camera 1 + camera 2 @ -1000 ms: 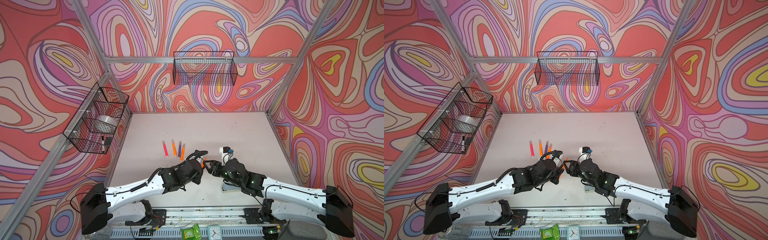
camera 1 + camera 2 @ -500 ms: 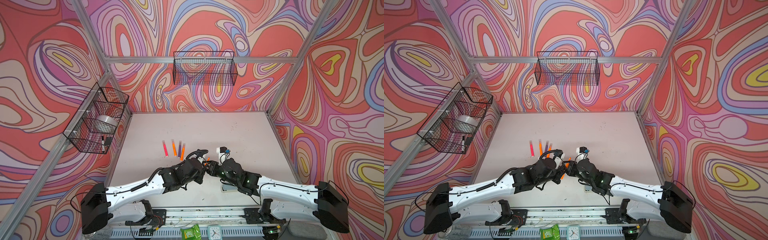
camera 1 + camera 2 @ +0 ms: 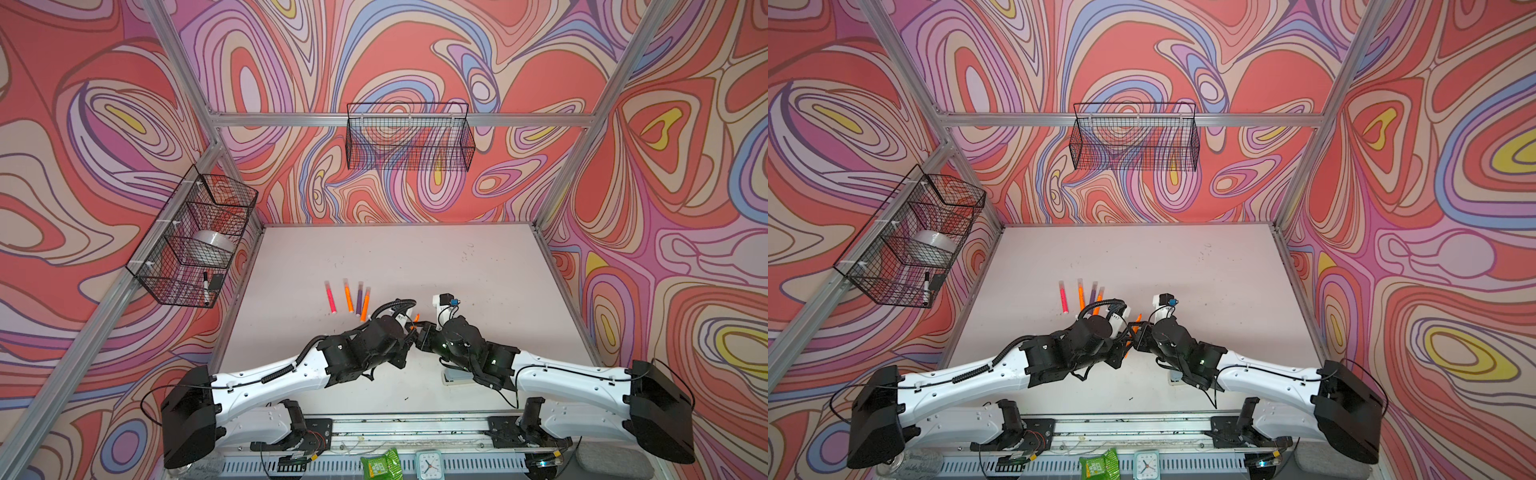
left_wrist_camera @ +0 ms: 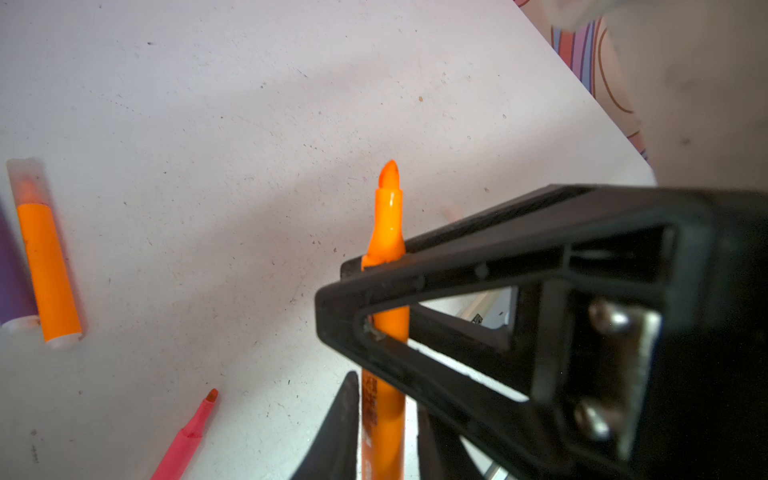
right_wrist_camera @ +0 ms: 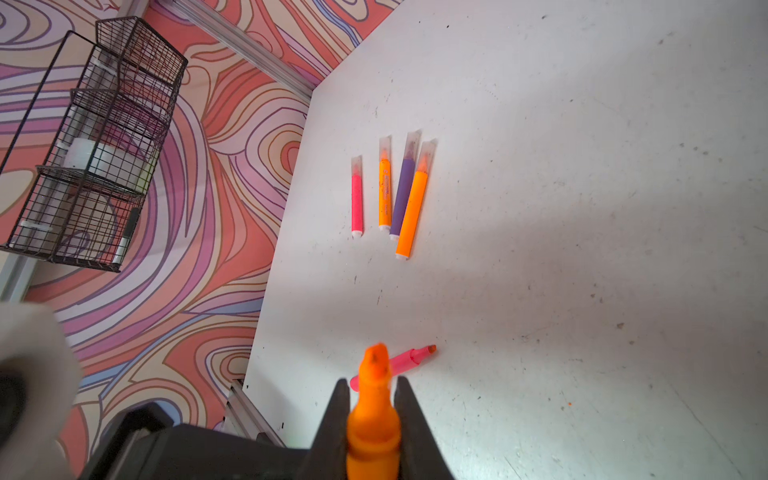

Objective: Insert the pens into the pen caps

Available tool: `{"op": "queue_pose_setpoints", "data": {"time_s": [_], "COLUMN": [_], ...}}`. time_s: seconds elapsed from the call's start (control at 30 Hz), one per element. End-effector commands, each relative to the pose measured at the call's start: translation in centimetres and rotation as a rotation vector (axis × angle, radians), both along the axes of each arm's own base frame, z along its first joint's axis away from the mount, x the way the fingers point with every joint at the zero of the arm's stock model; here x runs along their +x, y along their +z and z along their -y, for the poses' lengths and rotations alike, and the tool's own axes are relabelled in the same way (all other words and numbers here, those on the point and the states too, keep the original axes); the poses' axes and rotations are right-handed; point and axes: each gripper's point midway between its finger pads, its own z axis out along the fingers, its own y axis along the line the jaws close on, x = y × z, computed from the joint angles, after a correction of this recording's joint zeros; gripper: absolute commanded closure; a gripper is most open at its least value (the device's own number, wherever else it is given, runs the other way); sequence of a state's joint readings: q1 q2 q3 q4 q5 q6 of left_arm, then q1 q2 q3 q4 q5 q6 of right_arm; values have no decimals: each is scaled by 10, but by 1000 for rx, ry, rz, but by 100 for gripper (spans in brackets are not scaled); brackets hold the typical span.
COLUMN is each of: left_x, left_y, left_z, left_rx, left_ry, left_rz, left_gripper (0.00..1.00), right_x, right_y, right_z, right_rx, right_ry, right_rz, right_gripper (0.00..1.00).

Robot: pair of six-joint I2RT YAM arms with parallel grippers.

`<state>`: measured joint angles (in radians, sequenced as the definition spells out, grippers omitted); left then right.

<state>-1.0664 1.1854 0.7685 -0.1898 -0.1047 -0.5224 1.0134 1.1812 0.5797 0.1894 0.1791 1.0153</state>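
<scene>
The right gripper (image 5: 372, 380) is clamping its fingers on the uncapped orange pen (image 5: 374, 419), holding it above the table (image 5: 582, 208) with the tip bare. The left gripper (image 4: 386, 399) is straddling the same pen farther from the tip, its fingers standing slightly apart. An uncapped pink pen (image 5: 409, 358) is lying on the table nearby, and four capped pens (image 5: 401, 195) are lying in a row beyond.

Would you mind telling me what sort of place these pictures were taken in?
Probably a lab robot test cell: swirl-printed wall panels in an aluminium frame enclose a white table, two robot arms are mounted on a rail at its front edge, and wire baskets hang on the walls.
</scene>
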Motion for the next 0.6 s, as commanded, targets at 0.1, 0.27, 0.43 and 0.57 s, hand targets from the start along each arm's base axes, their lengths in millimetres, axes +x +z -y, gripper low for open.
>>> {"op": "queue_pose_setpoints", "data": {"time_s": [0.1,0.27,0.43,0.57], "left_x": [5,8,13,19], "left_y": [15,14,11,12], "left_z": [14,18,25,31], "left_rx": [-75,-66,-58,-53], "left_ry": [-14,-16,-18,-14], "left_rz": [42,49,59,74], "left_gripper": [59,61,66,82], "right_x": [-6,-8,-10,-10], "right_y": [13,11,9,7], "right_z": [-14,-18,-20,-19], "right_rx": [40,49,58,52], "right_ry": [59,74,85,82], "right_rz": [2,-4,-14,-17], "right_gripper": [99,100,100,100]}}
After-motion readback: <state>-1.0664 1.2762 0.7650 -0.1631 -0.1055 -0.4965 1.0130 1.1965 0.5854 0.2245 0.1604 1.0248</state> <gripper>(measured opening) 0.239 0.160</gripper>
